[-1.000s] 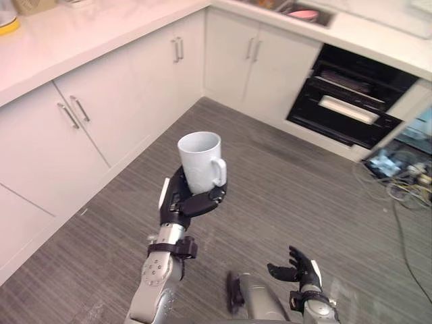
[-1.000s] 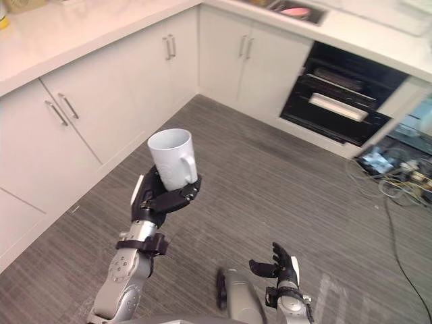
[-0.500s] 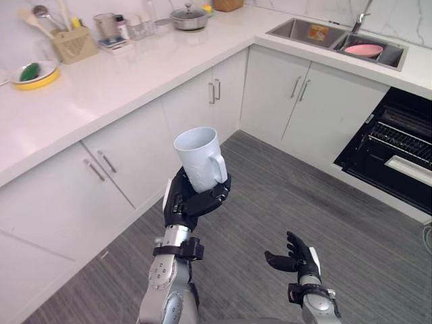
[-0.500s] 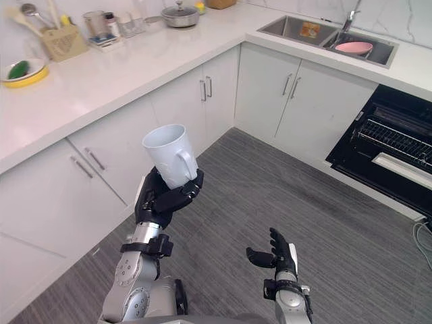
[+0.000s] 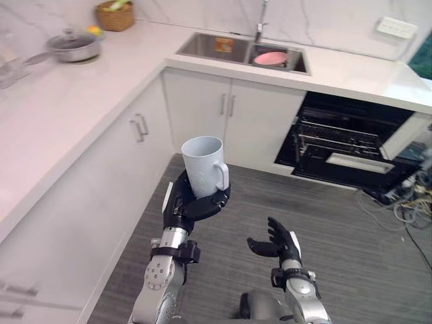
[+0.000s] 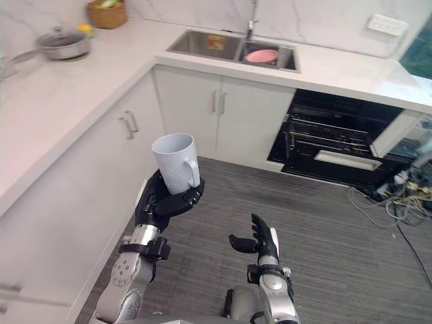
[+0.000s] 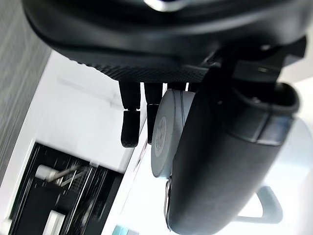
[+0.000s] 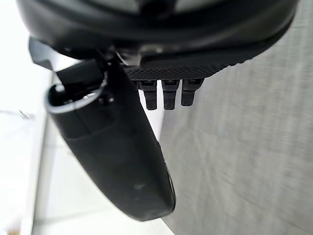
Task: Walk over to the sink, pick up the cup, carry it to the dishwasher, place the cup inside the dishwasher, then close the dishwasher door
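A white cup with its handle turned right stands upright in my left hand, whose fingers curl round its base above the grey floor. In the left wrist view the cup shows past the thumb. My right hand hangs lower and to the right, fingers relaxed and holding nothing. The dishwasher is open at the far right under the counter, with its dark racks showing. The sink sits in the counter beyond the cup.
White cabinets run along the left and the back under a pale counter. A pink plate lies in the sink. A pan and a basket stand on the counter. Cables lie at the right.
The camera has swung right, so the sink and dishwasher now lie ahead. The cup stays held in my left hand; the right hand has risen and turned, its fingers still open.
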{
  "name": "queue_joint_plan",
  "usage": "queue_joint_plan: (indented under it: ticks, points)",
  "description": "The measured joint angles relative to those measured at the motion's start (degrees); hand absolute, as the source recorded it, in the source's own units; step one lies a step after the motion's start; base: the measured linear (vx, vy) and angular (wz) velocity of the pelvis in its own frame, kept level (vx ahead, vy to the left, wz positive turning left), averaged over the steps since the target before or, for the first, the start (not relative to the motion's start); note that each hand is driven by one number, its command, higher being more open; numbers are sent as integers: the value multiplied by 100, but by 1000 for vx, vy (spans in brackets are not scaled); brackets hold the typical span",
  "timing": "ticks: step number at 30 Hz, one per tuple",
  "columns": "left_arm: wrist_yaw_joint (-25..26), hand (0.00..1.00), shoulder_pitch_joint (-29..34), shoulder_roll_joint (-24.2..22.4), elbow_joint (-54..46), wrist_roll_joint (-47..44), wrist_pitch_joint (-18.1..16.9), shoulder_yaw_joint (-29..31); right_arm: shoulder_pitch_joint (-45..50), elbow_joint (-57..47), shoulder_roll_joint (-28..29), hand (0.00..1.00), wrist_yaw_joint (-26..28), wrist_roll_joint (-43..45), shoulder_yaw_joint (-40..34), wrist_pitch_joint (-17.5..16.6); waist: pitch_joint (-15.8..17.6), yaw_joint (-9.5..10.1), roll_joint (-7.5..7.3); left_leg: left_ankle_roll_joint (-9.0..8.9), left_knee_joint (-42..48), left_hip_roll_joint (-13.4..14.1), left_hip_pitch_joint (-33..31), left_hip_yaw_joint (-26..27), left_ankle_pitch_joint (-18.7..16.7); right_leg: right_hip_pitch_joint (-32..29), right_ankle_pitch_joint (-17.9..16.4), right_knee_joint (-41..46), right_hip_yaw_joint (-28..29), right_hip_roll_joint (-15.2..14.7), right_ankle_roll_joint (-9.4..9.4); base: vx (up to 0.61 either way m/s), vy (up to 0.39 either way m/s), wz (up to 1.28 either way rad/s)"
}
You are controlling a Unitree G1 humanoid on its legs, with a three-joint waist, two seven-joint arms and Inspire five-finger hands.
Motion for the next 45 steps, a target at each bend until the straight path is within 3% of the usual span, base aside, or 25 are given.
queue_joint_plan:
  ticks: [1, 2, 5, 6, 7, 9, 10, 13, 15, 16, 18, 19, 20, 22, 24, 26, 29, 30, 33, 35, 36, 38, 40, 43, 45]
  points:
    - [0, 30, -22, -10, 100, 78, -4, 6, -41, 0, -51, 90, -7, -10, 27, -1, -66, -70, -80, -115, -188, -96, 218, 73, -45, -37, 671, -744, -161, 145, -172, 539, 38, -12]
    - [-4, 30, -38, -40, 309, 88, -5, -2, -1, 1, -155, 90, -11, -36, 33, 0, -116, -213, 22, -204, -331, -145, 420, -21, -85, 44, 1378, -783, -81, 222, -488, 574, 40, -15]
    - [-7, 30, -111, -225, 702, 87, 62, 30, 41, -137, -332, 90, -24, -100, 12, 42, -152, -261, 403, -516, 42, 195, 477, -307, 54, 124, 1192, -504, -78, 480, -576, 644, -10, -30]
    - [0, 30, -145, -311, 887, 89, 139, 37, 249, -369, -316, 90, -24, -108, -52, 49, -111, -264, 459, -643, 1014, 437, 296, -582, 323, 482, 1148, -578, -88, 616, -625, 559, -79, -26]
    - [-2, 30, -51, -385, 937, 89, 168, 43, 545, -780, -261, 90, -48, -105, -73, 57, -100, -238, 450, -585, 2436, 721, -64, -872, 992, 1047, 1065, -895, 11, 757, -620, 546, -58, -30]
    - [-27, 30, 104, -463, 801, 96, 162, 35, 833, -1517, -190, 90, -149, -95, -77, -8, -112, -93, 490, -535, 4450, 1101, -899, -1159, 1055, 1820, 1010, -1421, 341, 998, -617, 402, 16, -74]
    - [-28, 30, 128, -456, 737, 97, 161, 34, 832, -1662, -176, 90, -180, -90, -77, -53, -112, -73, 482, -489, 4741, 1122, -1166, -1214, 991, 1982, 985, -1561, 439, 1031, -599, 464, 81, -98]
    - [-85, 30, 144, -449, 666, 201, 83, 46, 688, -2000, -166, 90, -227, 69, -101, -285, -98, 83, 439, -196, 4365, 1054, -2171, -1361, 551, 2498, 622, -2005, 976, 1012, -397, 377, 135, -89]
    - [-85, 30, 157, -421, 729, 206, 90, 51, 560, -1900, -159, 90, -225, 137, -100, -280, -59, 97, 383, -73, 3160, 662, -2381, -1647, 397, 2674, 447, -1995, 1277, 832, -287, 303, 232, -74]
    - [-83, 30, 204, -419, 731, 213, 90, 58, 553, -1892, -202, 90, -217, 210, -101, -287, -55, 117, 370, -154, 1778, 257, -2363, -2051, 456, 2720, 280, -1959, 1553, 661, -162, 303, 286, -83]
    - [-68, 30, 204, -422, 720, 274, 88, 84, 497, -1803, -277, 90, -218, 331, -100, -287, -64, 147, 414, -240, 518, 26, -2317, -2512, 720, 2736, 136, -1904, 1820, 576, 3, 332, 322, -80]
    - [-62, 30, 203, -417, 714, 315, 87, 125, 486, -1739, -310, 90, -217, 375, -101, -285, -58, 180, 432, -379, -16, 11, -2205, -2674, 1326, 2762, 17, -1809, 2040, 554, 194, 399, 382, -89]
    - [-20, 30, 219, -371, 714, 314, 88, 166, 486, -1733, -300, 90, -218, 517, -91, -280, -81, 203, 421, -237, -57, -78, -2068, -2657, 1977, 2810, -74, -1774, 2260, 489, 321, 408, 396, -85]
    - [31, 30, 186, -236, 713, 313, 89, 277, 485, -1867, -174, 90, -187, 596, -34, -283, -114, 127, 175, -27, 426, -276, -2189, -2385, 1586, 2810, -122, -1713, 2462, 178, 452, 387, 374, -56]
    - [62, 30, 181, -196, 713, 316, 90, 265, 462, -2076, -181, 90, -149, 766, 41, -323, -114, 117, 164, 137, 755, -360, -2169, -2067, 1148, 2590, -113, -1181, 2635, 9, 559, 370, 376, -64]
    - [109, 30, 175, -128, 709, 320, 90, 262, 223, -2102, -123, 90, -30, 810, 199, -347, -98, 181, 140, 339, 600, -503, -1679, -1556, 877, 1805, -22, 519, 2493, -323, 1096, 327, 322, -91]
    - [143, 30, 176, -54, 701, 349, 85, 213, 57, -2142, -84, 90, 63, 809, 474, -349, -68, 144, 172, 425, 146, -549, -963, -1269, 777, 1260, -172, 1692, 1929, -482, 831, 264, 177, -64]
    - [170, 30, 153, -32, 683, 435, 8, 163, 12, -2362, -80, 90, 186, 810, 652, -398, -72, 134, 179, 400, -152, -498, -633, -1114, 740, 868, -320, 1708, 1404, -419, 572, 206, 65, -50]
    - [213, 30, 112, -17, 693, 437, -16, 178, -289, -2562, -93, 90, 338, 952, 791, -561, -65, 95, 194, 292, -398, -364, -405, -822, 687, 357, -330, 649, 470, -269, 288, 218, 7, -51]
    - [217, 30, 102, 3, 727, 436, -16, 257, -405, -2615, -127, 90, 426, 1046, 812, -635, -89, 29, 144, 156, -464, -348, -298, -748, 608, 330, 275, -549, 90, -31, 22, 336, -59, -32]
    - [214, 30, 74, -9, 814, 442, -25, 276, -359, -2711, -197, 90, 447, 1116, 810, -662, -82, -17, 105, -14, -439, -429, -164, -795, 449, 484, 1137, -1037, 212, 104, -348, 361, -53, -16]
    - [221, 30, 20, -226, 1085, 477, -5, 288, -245, -2740, -475, 90, 501, 1259, 791, -676, -131, 16, 446, -76, -392, -109, -41, -927, 376, 770, 1148, -1324, 190, 432, -388, 325, -48, -22]
    - [214, 30, -97, -215, 1199, 546, -4, 281, -121, -2746, -580, 90, 552, 1363, 708, -676, -118, 12, 489, -141, 98, 80, -121, -1047, 337, 1029, 1037, -1487, 125, 586, -451, 328, -96, -2]
    - [212, 30, -165, -281, 1281, 545, 0, 289, 145, -3045, -626, 90, 536, 1593, 665, -662, -28, 7, 584, -304, 2289, 528, -715, -1406, 462, 1828, 944, -1975, 118, 812, -511, 296, -64, -3]
    - [213, 30, -175, -316, 1276, 545, -23, 293, 212, -3432, -618, 90, 554, 1666, 701, -685, -41, 55, 601, -295, 2900, 563, -1182, -1552, 328, 2043, 917, -2151, 245, 815, -512, 235, 6, -34]
